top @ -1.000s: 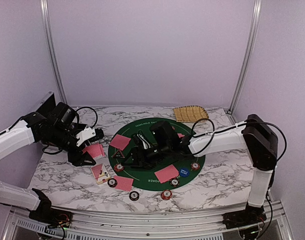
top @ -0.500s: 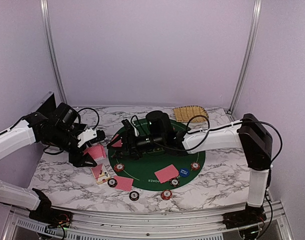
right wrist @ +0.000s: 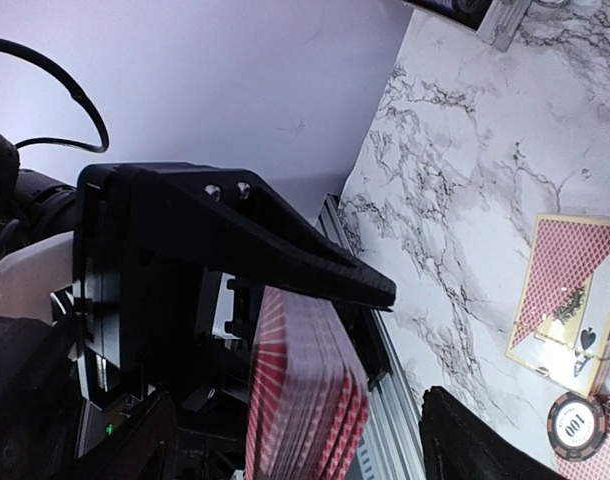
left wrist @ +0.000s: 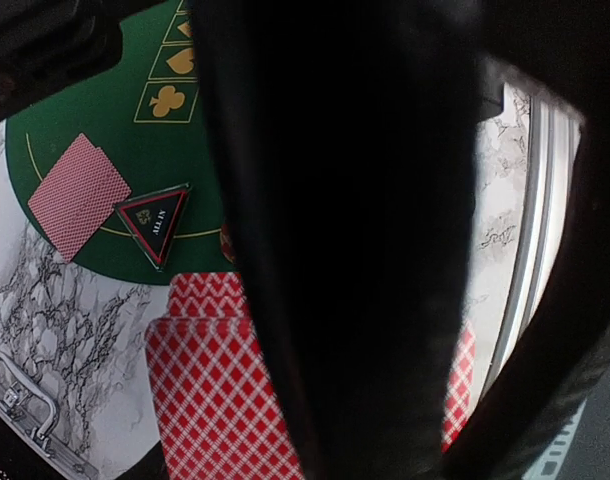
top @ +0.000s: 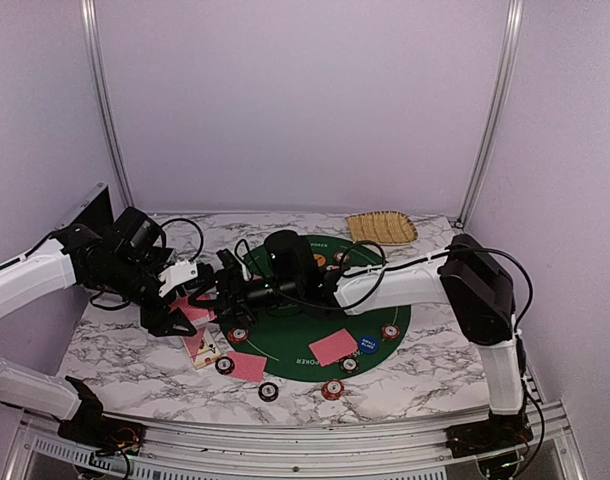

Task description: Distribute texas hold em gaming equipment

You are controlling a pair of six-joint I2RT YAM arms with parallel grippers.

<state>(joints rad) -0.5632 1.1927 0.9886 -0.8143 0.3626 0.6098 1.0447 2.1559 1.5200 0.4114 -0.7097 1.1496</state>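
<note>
Left end effector (top: 178, 311) is clamped on a deck of red-backed cards (right wrist: 305, 400); right end effector (top: 221, 290) sits just beside it, fingers apart.

Left arm (top: 30, 275): wearing white shells, black joints.
Right arm (top: 415, 282): showing white links, black wrist.
Cables (right wrist: 82, 93): running black along both arms.

**Enclosure and Work Surface**

The cell is closed at the rear by a plain pale lilac back wall (top: 305, 100). Side walls of the same colour are seen at the left (top: 35, 120) and right (top: 575, 150). Two slim aluminium posts (top: 103, 100) (top: 495, 100) are set upright at the rear corners. A table (top: 435, 370) with a white, grey-veined marble top is installed between the walls. Its near edge is bordered by a metal rail (top: 305, 450). The scene is lit evenly, and only soft shadows are cast.
</note>
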